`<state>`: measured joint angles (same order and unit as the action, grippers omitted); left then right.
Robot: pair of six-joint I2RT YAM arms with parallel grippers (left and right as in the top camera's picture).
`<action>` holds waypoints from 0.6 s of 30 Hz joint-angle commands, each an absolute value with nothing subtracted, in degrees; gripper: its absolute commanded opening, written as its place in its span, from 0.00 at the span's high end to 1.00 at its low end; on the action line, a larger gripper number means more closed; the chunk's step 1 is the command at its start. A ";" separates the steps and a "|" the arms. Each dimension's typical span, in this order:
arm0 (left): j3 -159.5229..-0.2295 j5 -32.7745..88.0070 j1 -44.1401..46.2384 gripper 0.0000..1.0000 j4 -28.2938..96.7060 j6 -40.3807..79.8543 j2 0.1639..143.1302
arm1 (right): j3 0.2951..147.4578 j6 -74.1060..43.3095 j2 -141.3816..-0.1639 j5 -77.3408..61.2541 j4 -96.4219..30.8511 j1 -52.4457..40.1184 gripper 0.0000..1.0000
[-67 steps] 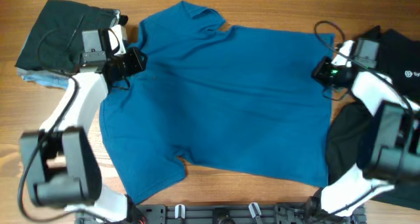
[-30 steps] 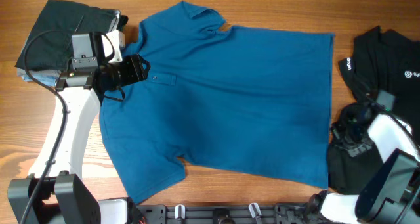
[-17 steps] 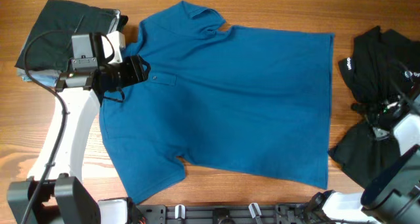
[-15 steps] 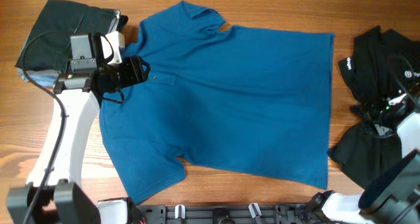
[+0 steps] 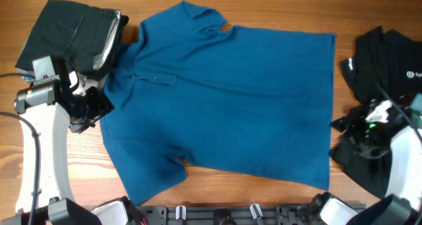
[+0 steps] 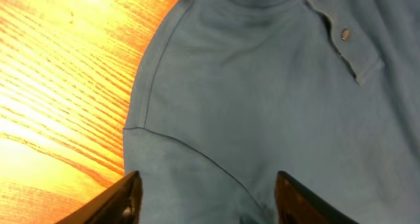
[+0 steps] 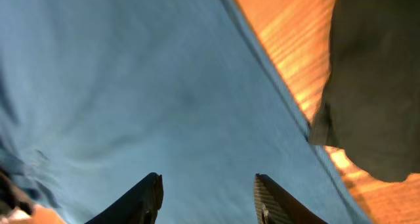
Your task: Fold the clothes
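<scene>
L gripper (image 6: 207, 207) part open, nothing btwn fingers, over the sleeve seam of the blue polo shirt (image 5: 231, 99) at its left edge; R gripper (image 7: 207, 201) also part open, empty, above shirt's hem edge, next to black garments (image 5: 386, 60). Shirt lies spread flat across wooden table (image 5: 277, 7), placket (image 6: 341, 37) w/ buttons showing; folded dark pile (image 5: 66, 30) at far left corner

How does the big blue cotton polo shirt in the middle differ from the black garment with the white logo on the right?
The medium-blue polo shirt lies spread flat; the black garment is bunched in a rumpled heap. The polo shows a collar and buttoned placket; the black garment shows a small white logo. The polo fills the middle; the black garment sits at the right edge. Both rest on the wooden table.
</scene>
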<state>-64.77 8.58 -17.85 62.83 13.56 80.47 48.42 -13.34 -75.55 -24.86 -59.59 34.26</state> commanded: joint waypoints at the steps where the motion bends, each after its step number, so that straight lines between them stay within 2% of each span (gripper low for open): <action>1: -64.84 7.88 -18.39 0.33 63.31 14.39 82.11 | 43.24 -12.19 -79.20 -23.07 -56.42 31.20 0.50; 4: -64.49 5.48 -19.03 0.33 63.64 14.59 84.84 | 41.76 -12.19 -82.30 -23.05 -53.87 28.64 0.49; 8: -64.34 8.99 -19.18 0.39 60.84 12.56 88.77 | 41.78 -12.03 -83.85 -24.49 -49.82 27.77 0.50; 13: -64.34 9.32 -18.00 0.37 60.86 9.74 89.17 | 42.04 -10.46 -83.79 -26.39 -49.80 27.77 0.50; 18: -62.59 6.02 -18.00 0.36 52.77 9.19 89.27 | 42.04 -8.91 -83.79 -28.84 -43.59 27.75 0.46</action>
<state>-64.42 7.66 -18.15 56.80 10.70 89.10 41.67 -11.62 -83.46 -25.67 -45.98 28.03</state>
